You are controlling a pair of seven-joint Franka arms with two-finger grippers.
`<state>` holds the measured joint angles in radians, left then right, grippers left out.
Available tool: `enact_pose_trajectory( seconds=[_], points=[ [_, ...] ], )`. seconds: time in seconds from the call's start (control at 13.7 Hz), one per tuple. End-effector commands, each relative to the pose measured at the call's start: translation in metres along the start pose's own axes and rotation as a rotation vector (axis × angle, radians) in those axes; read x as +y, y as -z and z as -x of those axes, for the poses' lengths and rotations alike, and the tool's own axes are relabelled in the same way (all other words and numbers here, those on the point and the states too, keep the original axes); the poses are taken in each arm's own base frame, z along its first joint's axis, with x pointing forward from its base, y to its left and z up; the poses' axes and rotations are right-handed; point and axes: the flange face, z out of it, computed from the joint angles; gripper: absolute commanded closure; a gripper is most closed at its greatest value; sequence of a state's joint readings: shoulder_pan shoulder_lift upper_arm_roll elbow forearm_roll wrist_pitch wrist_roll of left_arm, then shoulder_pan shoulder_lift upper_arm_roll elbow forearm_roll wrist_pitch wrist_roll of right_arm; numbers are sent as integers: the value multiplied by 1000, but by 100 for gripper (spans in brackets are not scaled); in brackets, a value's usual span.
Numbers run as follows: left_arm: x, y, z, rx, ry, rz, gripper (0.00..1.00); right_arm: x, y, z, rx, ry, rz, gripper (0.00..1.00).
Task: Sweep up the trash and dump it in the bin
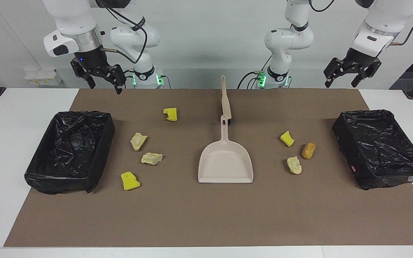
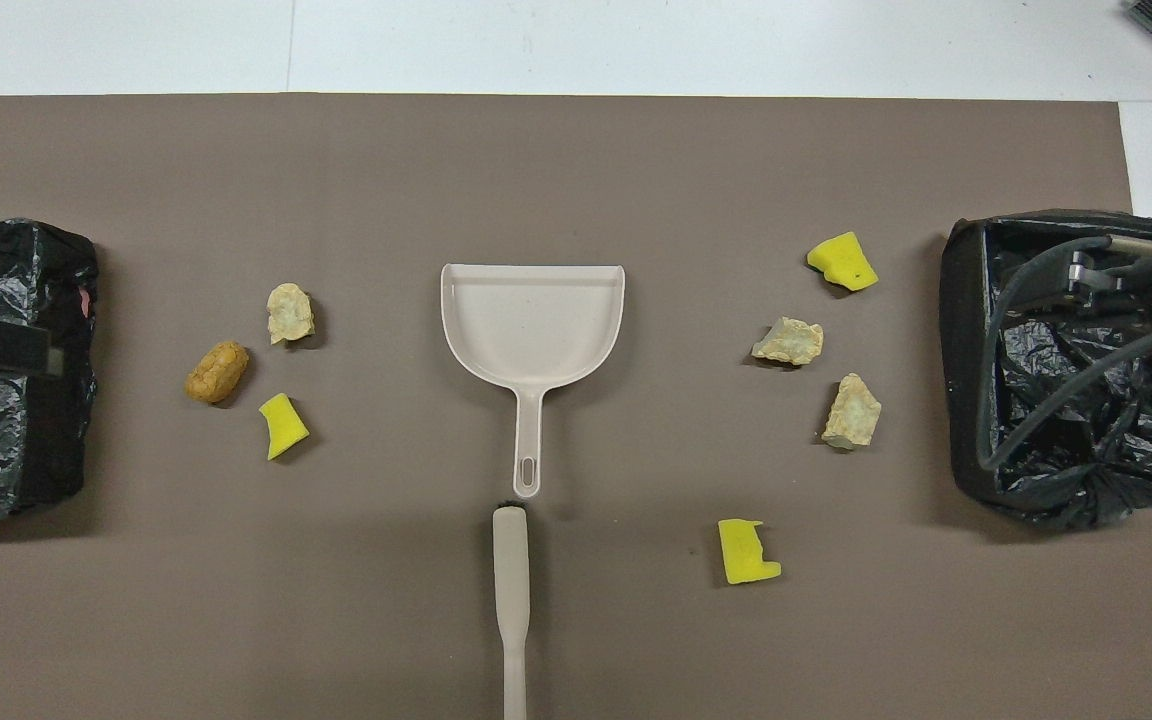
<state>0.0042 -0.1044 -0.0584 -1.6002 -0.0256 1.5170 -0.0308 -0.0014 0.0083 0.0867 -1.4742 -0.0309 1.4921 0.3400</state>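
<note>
Several lumps of trash lie on the brown mat. Toward the right arm's end are yellow sponge pieces (image 1: 170, 114) (image 1: 130, 181) and beige chunks (image 1: 138, 141) (image 1: 152, 158). Toward the left arm's end lie a yellow piece (image 1: 287, 138), an orange-brown lump (image 1: 308, 150) and a beige chunk (image 1: 294, 165). A beige dustpan (image 1: 225, 161) rests mid-mat, its handle toward the robots, with the brush (image 1: 225, 102) in line just nearer them. One black-lined bin (image 1: 102, 150) sits at the right arm's end, another bin (image 1: 346, 139) at the left arm's. My right gripper (image 1: 105, 87) and left gripper (image 1: 340, 85) hang open and empty high over the bins at their own ends.
The brown mat (image 2: 576, 170) covers most of the white table (image 1: 13, 107). In the overhead view the dustpan (image 2: 533, 320) and brush (image 2: 511, 590) divide the two groups of trash, and the raised grippers overlap the bins (image 2: 71, 420) (image 2: 961, 380).
</note>
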Motion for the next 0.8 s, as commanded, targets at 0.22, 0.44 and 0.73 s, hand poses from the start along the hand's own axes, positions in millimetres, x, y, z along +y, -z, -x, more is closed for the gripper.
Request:
enact_pose_trajectory(
  seconds=[0.22,0.44,0.73],
  points=[
    [-1,4,6,-5,7,11,0,1,4,-1,7,21,-15,0],
    [2,4,5,0,4,11,0,3,4,-1,8,16,-14,0],
    [6,2,6,-4,-3,11,0,3,4,-1,8,18,-14,0]
  ],
)
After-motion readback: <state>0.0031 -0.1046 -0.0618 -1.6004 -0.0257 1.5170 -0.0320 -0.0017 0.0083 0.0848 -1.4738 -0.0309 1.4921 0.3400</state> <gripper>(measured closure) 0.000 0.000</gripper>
